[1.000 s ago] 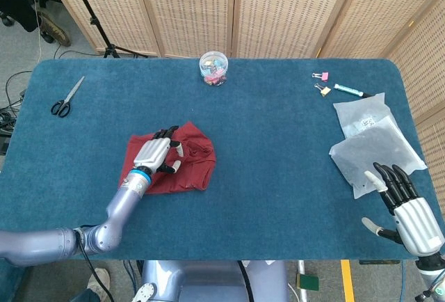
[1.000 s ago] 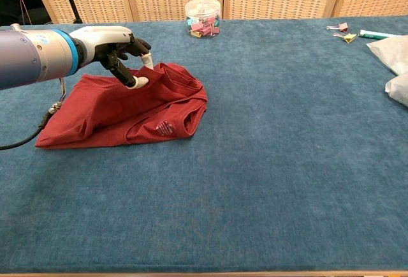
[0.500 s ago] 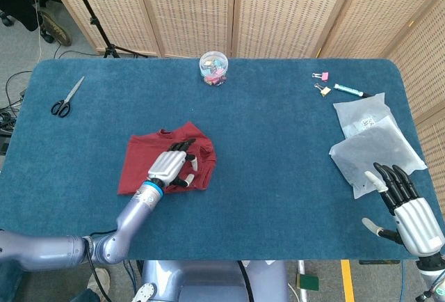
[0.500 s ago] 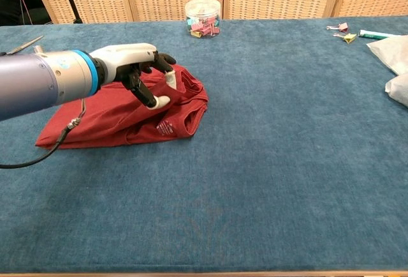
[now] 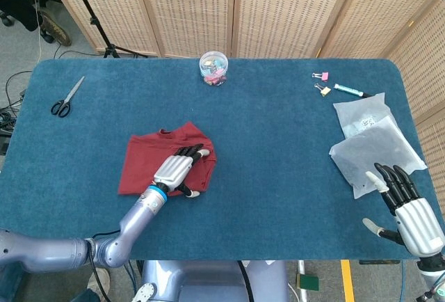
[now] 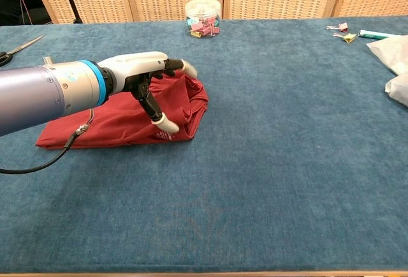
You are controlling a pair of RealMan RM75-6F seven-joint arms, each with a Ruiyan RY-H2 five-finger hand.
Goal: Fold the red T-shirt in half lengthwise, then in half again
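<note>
The folded red T-shirt (image 5: 161, 161) lies left of centre on the counter (image 5: 278, 128), its long axis running left-right. The left hand (image 5: 176, 171) hovers over its right end, fingers spread, holding nothing. Far right, the right hand (image 5: 410, 213) is empty, fingers apart.

Red T-shirt (image 5: 149, 159) on blue table (image 5: 278, 142); silver, black-fingered left hand (image 5: 175, 170).

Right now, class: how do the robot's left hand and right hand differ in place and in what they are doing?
The left hand is over the red T-shirt near the table's middle; the right hand sits at the near right edge beside the plastic bags. The left hand reaches over cloth; the right hand has bare blue table by it. Both hold nothing, fingers extended.
</note>
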